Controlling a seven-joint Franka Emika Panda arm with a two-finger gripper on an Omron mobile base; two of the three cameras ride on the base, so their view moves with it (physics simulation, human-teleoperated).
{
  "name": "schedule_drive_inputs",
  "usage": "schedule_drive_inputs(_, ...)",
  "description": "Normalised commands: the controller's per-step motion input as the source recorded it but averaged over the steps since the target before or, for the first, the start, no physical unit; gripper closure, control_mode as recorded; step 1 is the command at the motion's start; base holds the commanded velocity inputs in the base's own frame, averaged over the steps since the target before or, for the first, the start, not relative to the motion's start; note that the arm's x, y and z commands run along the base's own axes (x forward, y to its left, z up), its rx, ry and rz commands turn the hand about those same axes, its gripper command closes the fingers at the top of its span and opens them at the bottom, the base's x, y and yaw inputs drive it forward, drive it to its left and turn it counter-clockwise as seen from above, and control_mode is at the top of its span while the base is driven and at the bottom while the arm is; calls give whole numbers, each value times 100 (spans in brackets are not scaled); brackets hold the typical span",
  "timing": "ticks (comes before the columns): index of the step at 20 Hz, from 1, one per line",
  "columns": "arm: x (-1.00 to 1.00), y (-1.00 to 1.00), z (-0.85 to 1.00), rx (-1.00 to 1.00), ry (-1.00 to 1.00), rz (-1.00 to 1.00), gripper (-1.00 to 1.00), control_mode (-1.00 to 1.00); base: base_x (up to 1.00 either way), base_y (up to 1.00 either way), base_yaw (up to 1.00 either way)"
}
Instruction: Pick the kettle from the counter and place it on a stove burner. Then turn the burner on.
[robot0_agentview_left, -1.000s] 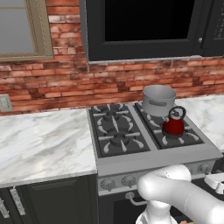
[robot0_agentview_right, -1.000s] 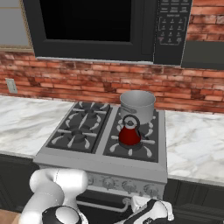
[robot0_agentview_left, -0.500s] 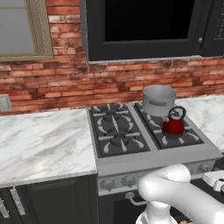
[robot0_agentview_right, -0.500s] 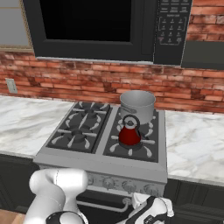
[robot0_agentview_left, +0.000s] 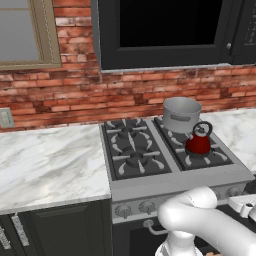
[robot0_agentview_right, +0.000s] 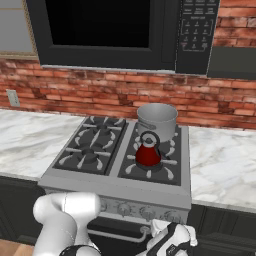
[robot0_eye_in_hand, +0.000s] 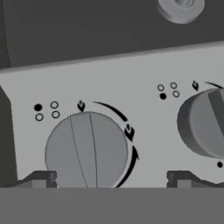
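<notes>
Red kettle (robot0_agentview_left: 198, 144) already set on front-right stove burner (robot0_agentview_right: 150, 167); knob (robot0_eye_in_hand: 86, 151) is framed by open gripper (robot0_eye_in_hand: 109, 179), to be gripped and turned.

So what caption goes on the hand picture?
Open jaws face a round grey stove knob on the pale control panel.

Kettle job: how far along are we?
Done: the kettle sits on the stove's front right burner, in front of the grey pot, off the counter. In hand: the gripper is down at the control panel, jaws open either side of a grey knob, not yet gripping it. Left: close on the knob and turn it; no flame shows.
</notes>
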Motion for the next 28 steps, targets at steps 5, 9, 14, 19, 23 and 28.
schedule_drive_inputs(5,4,-6,-24,0,0,0,-100,-100,0,0,0)
schedule_drive_inputs(9,12,-15,-21,0,-2,0,-100,-100,0,0,0)
schedule_drive_inputs(14,18,-16,-19,0,-2,0,-100,-100,0,0,0)
schedule_drive_inputs(19,24,0,-23,-2,-2,0,-100,-100,0,0,0)
schedule_drive_inputs(23,13,0,-7,0,0,0,-100,-100,0,0,0)
schedule_drive_inputs(28,0,0,-1,0,-1,0,-100,-100,0,0,0)
